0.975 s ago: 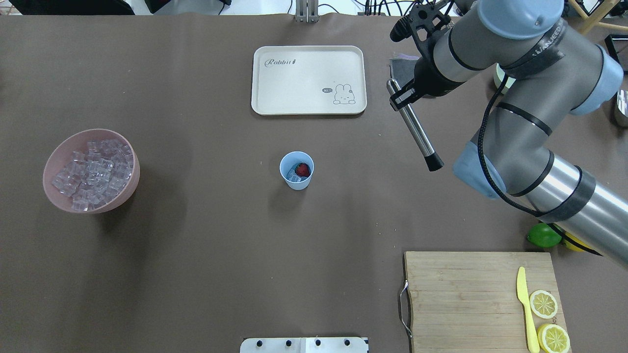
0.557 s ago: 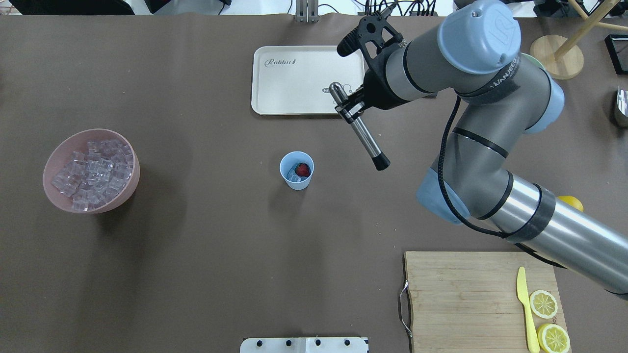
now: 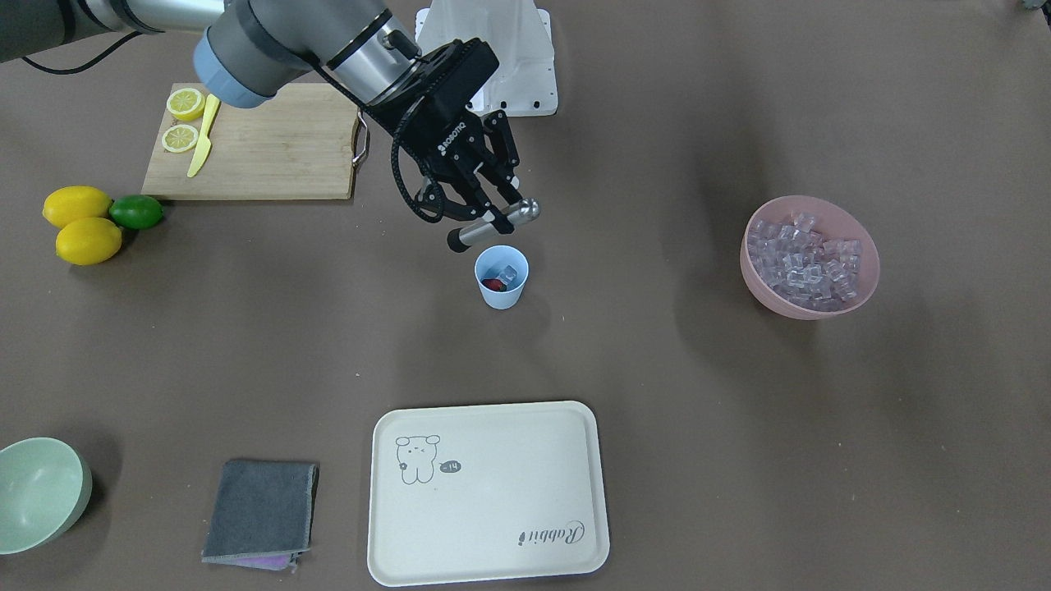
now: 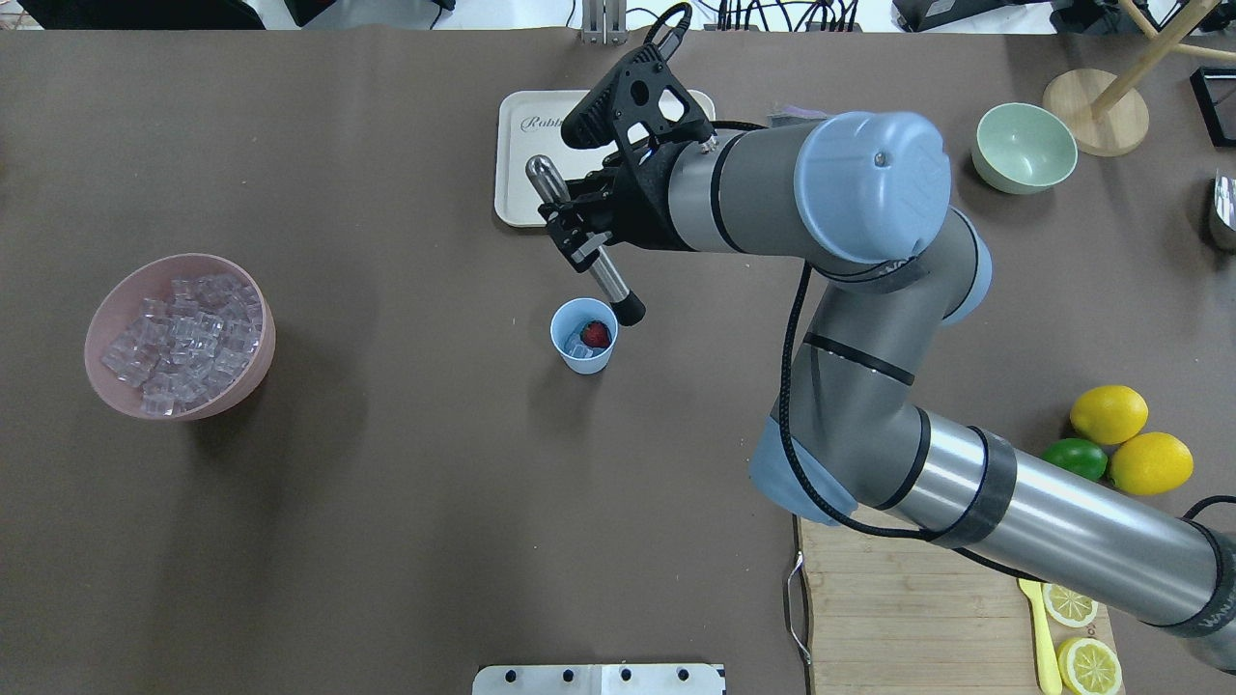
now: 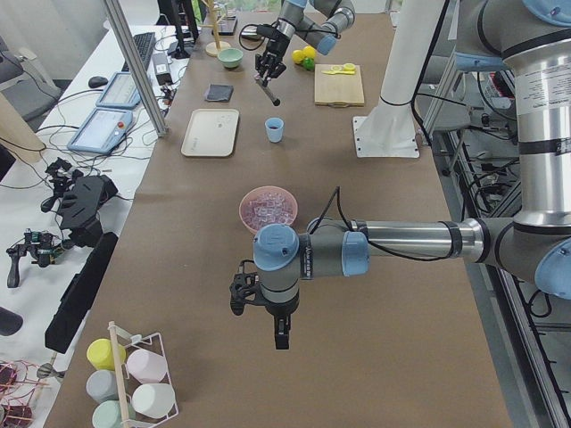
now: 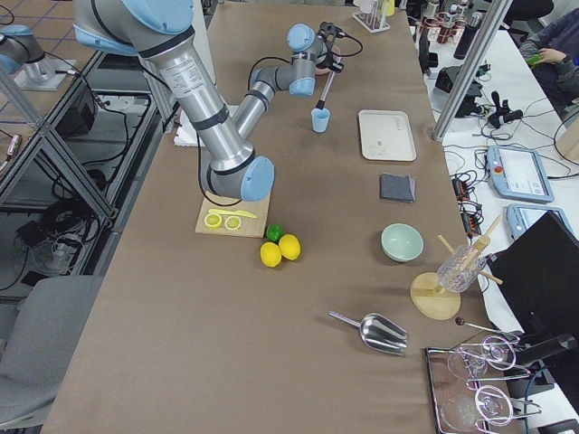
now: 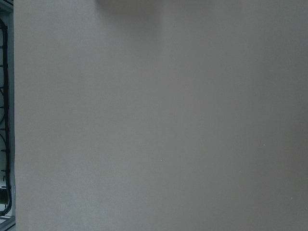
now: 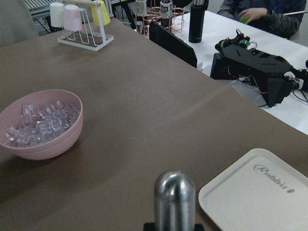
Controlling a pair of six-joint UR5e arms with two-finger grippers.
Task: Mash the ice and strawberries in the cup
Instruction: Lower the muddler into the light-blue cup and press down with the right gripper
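Pale blue plastic cup (image 4: 585, 364) stands mid-desk, holding a dark red strawberry (image 4: 596, 334) and clear ice cubes (image 4: 576, 346). Right jaws are clamped on a tilted steel muddler (image 4: 608, 280), its black tip just above the cup's right rim. The arm stretches in from the near right. Left jaws: cannot tell.

Upright blue cup (image 4: 558, 340), ice (image 4: 576, 347), strawberry (image 4: 596, 334) inside

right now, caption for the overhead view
Right claw holds silver metal muddler by pale blue plastic cup of clear ice cubes, dark red strawberry.
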